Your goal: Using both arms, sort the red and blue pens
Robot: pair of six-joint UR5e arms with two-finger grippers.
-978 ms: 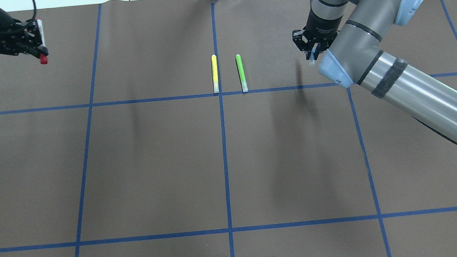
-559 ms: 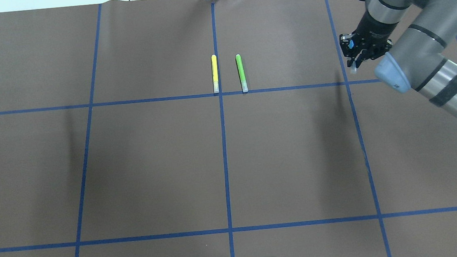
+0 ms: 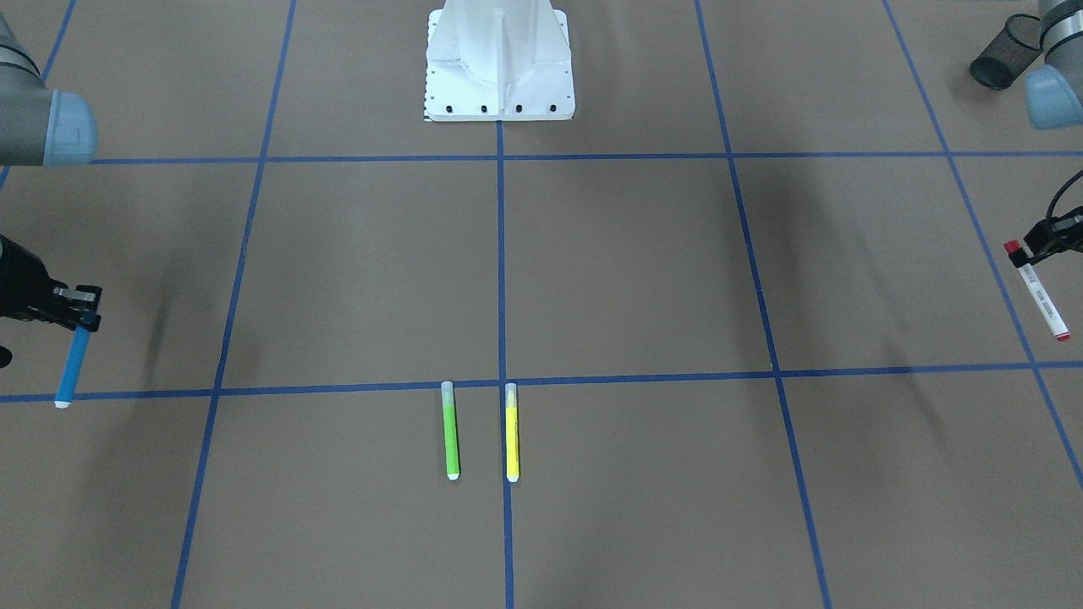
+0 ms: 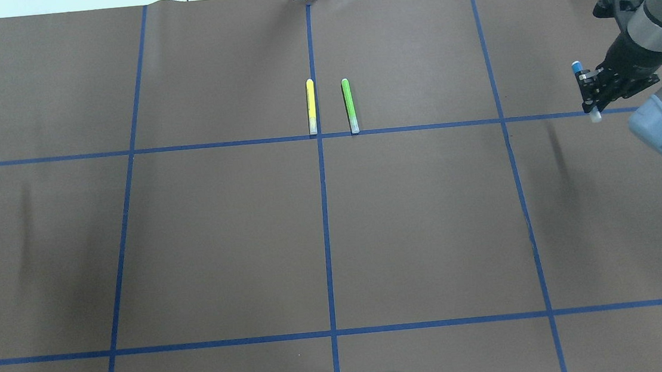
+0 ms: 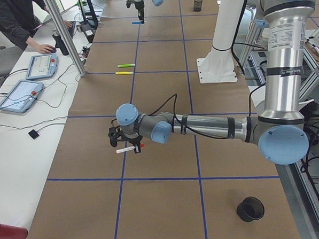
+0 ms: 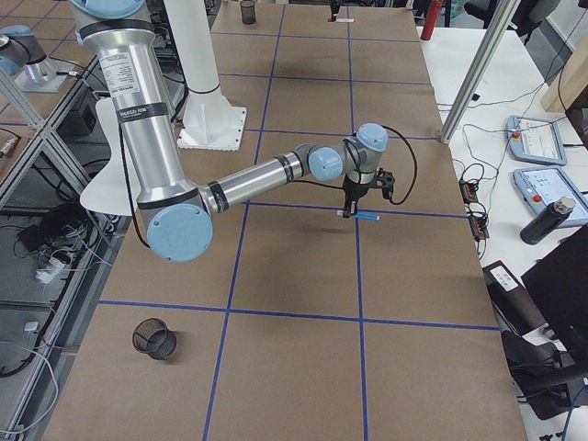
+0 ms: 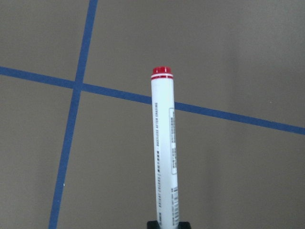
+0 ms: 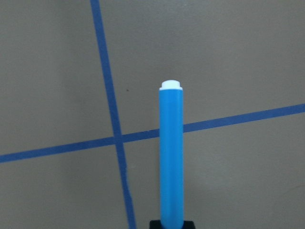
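We are in the carrying step of the sort: each arm has its pen lifted and out towards its own end of the bench [image 4: 221, 237], and neither pen is set down yet. On the left, the left fingers [image 3: 1039, 245] are clamped narrow on the red pen [image 3: 1041, 298] just behind its red cap, the white barrel sticking out roughly level, clear of the brown paper. In the middle the yellow marker [image 4: 311, 107] and the lime-green marker [image 4: 349, 105] lie side by side, not touching, well away from both arms. On the right, the right fingers [image 3: 80, 304] pinch the blue pen [image 3: 72, 364] near one end, holding it in the air close to a crossing of blue tape lines [image 8: 114, 138]. Next, we judge, each arm must bring its pen to a drop spot, perhaps the black mesh cup [image 3: 1003, 57] on the left side, lower it, and only then part the fingers.
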